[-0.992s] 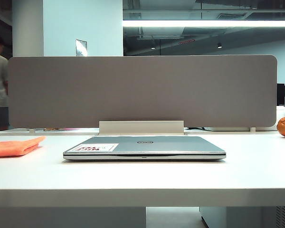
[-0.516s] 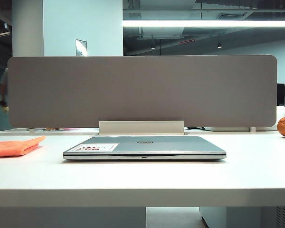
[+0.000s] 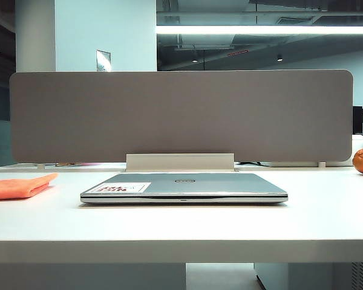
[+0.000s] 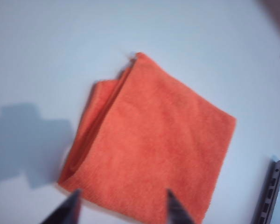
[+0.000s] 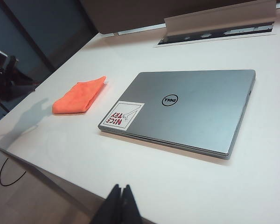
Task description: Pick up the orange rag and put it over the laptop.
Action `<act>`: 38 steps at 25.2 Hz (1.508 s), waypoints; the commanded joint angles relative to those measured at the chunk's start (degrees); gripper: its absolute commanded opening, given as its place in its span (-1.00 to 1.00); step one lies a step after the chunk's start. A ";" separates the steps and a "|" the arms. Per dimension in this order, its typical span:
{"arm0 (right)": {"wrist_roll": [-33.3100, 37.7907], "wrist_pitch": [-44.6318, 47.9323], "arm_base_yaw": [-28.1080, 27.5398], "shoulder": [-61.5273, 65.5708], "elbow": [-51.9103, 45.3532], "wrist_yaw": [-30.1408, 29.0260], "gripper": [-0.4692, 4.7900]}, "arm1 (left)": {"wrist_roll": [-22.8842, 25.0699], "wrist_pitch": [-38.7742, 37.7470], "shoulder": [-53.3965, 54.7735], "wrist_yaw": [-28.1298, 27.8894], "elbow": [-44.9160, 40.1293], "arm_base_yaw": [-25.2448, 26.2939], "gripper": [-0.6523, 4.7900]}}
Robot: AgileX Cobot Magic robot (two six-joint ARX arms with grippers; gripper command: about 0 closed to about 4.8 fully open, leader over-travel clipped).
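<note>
orange rag (image 3: 18, 185) lying folded at exterior view's left edge, beside closed laptop (image 3: 184, 187) | my left gripper (image 4: 121, 207) hovering above rag, jaws parted, holding nothing | my right gripper (image 5: 121, 198) closed, empty, near table (image 3: 181, 226) edge

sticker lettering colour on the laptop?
Red on white sticker, laptop; clearest in right wrist view.
</note>
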 commanded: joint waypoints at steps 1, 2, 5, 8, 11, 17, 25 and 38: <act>-0.22 0.57 -0.04 0.00 0.24 -0.37 -0.84 | -0.37 0.02 1.90 1.07 0.15 0.33 -0.03; -0.22 0.57 -0.04 0.00 0.24 -0.35 -0.84 | -0.39 0.11 2.34 1.14 0.15 0.33 -0.03; -0.22 0.55 -0.04 0.00 0.24 -0.37 -0.84 | -0.44 0.61 5.25 1.33 0.15 0.33 0.09; -0.22 0.55 -0.04 0.00 0.24 -0.35 -0.84 | -0.39 1.16 7.45 1.29 0.15 0.33 0.16; -0.22 0.55 -0.04 0.00 0.24 -0.35 -0.84 | -0.22 1.68 8.83 1.22 0.15 0.33 0.17; -0.22 0.57 -0.04 0.00 0.24 -0.35 -0.84 | -0.22 4.24 11.91 1.11 0.15 -0.28 0.17; -0.22 0.59 -0.04 0.00 0.24 -0.35 -0.84 | 2.03 5.35 13.60 0.42 0.15 -1.62 0.14; -0.22 0.68 -0.04 -0.02 0.24 -0.37 -0.84 | 7.74 6.14 13.77 -1.01 0.20 -4.02 -0.78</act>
